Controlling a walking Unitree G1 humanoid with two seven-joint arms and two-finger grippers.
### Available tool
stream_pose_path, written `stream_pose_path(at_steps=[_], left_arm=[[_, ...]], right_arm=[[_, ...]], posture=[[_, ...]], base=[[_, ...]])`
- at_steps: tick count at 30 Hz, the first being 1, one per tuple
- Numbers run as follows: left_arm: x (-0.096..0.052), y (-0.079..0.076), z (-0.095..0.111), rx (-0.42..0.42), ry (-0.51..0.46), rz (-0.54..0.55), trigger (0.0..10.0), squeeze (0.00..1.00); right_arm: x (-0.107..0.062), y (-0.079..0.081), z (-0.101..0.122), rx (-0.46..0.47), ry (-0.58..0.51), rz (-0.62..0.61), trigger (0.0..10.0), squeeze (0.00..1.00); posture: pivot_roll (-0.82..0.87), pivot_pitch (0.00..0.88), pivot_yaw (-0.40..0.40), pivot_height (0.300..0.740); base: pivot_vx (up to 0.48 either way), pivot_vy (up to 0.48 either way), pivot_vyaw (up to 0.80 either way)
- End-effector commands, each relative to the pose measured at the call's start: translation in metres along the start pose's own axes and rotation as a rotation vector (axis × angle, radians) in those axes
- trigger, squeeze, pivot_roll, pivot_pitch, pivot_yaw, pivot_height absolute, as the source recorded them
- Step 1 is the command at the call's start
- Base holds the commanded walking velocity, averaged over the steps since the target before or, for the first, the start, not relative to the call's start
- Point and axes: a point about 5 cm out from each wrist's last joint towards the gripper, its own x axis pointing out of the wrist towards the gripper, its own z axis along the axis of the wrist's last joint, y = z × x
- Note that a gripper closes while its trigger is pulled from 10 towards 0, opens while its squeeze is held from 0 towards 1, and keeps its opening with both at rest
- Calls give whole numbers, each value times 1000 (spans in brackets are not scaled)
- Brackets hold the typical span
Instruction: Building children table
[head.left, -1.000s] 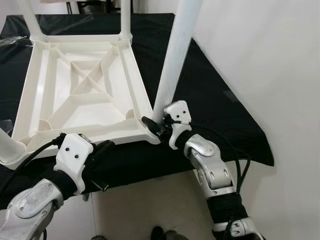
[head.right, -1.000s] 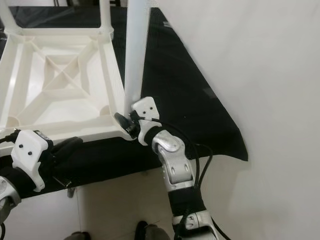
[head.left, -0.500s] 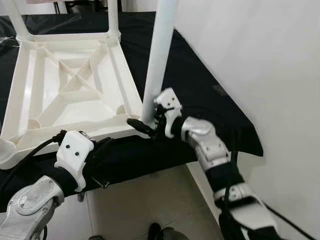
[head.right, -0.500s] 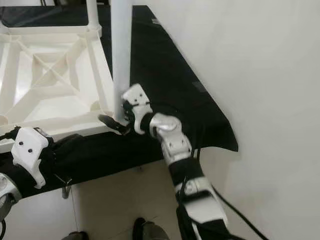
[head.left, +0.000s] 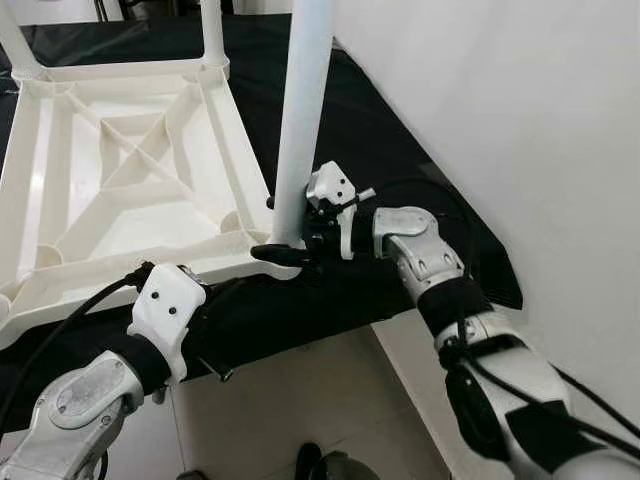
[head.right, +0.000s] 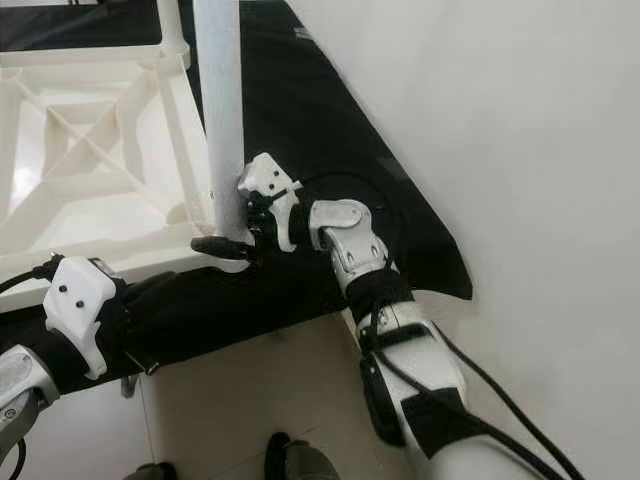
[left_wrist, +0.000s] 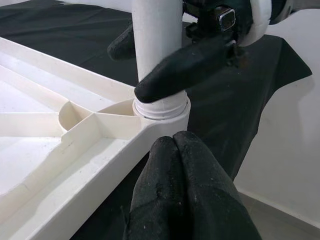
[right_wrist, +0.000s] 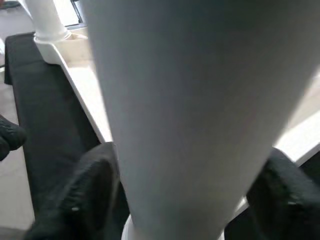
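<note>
Right hand (head.left: 285, 228) level, fingers clasping upright table leg (head.left: 300, 110) just above its socket

The white leg (head.left: 300, 110) runs past the head views' top edge, its top unseen, the upturned tabletop (head.left: 120, 190) is cut off at the left edge, and the right wrist view blurs the leg's surface.
</note>
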Motion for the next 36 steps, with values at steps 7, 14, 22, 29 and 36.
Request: stream_pose_path(at_steps=[7, 14, 22, 29, 36], left_arm=[[0, -3, -2, -4, 16, -2, 10000, 0], [1, -6, -2, -11, 11, -9, 10000, 0], [1, -5, -3, -13, 12, -16, 10000, 0], [-1, -2, -5, -21, 21, -21, 10000, 0], [1, -3, -6, -24, 21, -28, 10000, 0]], right_arm=[[-1, -2, 2, 2, -15, 69, 0, 0], [-8, -3, -2, 18, -33, 75, 0, 0], [-14, -13, -8, 26, -29, -154, 0, 0], [19, 28, -44, 187, 9, -740, 0, 0], [39, 36, -33, 170, -43, -626, 0, 0]], posture=[[144, 259, -188, 740], [121, 256, -190, 740], [105, 259, -189, 740], [70, 260, -154, 740], [64, 241, -154, 740]], base=[[0, 0, 0], [0, 0, 0], [0, 0, 0], [0, 0, 0], [0, 0, 0]])
